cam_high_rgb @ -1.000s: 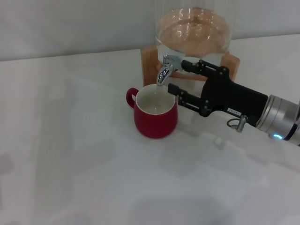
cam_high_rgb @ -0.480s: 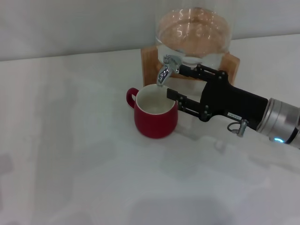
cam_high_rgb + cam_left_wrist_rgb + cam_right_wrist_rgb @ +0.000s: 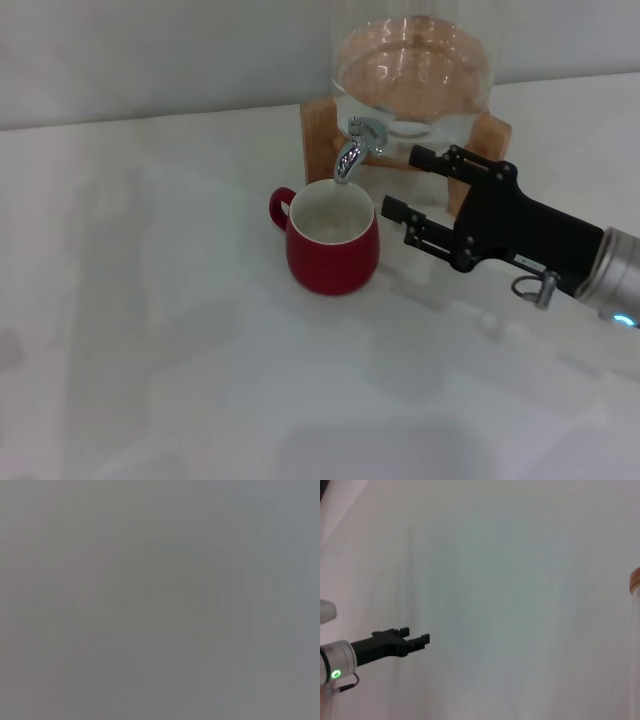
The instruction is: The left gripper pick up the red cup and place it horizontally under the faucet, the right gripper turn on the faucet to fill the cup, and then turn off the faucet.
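Note:
The red cup stands upright on the white table, its handle pointing left and its white inside showing, right below the spout of the chrome faucet. My right gripper is open and empty, just right of the cup and faucet and touching neither. My left gripper is out of the head view; it shows far off in the right wrist view, with its white forearm and green light, holding nothing. The left wrist view shows only plain grey.
The faucet is fitted to a clear glass jar on a wooden stand at the back of the white table. The jar's edge also shows in the right wrist view.
My right gripper has drawn back from the faucet's lever, to the right and toward the front. The cup has not moved.

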Controlling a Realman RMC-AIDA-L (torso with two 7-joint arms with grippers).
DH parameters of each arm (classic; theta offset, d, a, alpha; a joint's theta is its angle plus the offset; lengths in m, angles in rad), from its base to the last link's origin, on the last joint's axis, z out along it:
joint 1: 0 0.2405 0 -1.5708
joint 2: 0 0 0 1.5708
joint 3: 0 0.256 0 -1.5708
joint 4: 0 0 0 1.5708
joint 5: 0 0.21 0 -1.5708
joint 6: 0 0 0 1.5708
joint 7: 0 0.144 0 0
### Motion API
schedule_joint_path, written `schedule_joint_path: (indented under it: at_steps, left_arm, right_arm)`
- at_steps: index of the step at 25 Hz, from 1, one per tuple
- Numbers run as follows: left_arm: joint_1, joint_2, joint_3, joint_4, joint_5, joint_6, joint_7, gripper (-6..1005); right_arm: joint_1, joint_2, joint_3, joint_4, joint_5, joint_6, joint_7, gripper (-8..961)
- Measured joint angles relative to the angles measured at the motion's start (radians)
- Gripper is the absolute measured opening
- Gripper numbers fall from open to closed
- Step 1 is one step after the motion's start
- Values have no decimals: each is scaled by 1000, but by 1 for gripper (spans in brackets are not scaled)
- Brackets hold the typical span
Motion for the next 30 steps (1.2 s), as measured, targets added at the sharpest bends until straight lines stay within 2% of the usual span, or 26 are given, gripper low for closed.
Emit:
schedule_joint_path:
  at_steps: [16, 30]
  left_arm:
    - [-6, -1, -1, -1, -1, 0, 10, 762]
    - [-9, -2, 8, -4, 7, 1, 16, 762]
  right_arm:
    - [-17, -1, -42, 1, -8, 54, 0, 631]
    - [47, 13, -93, -1, -7, 5, 8, 631]
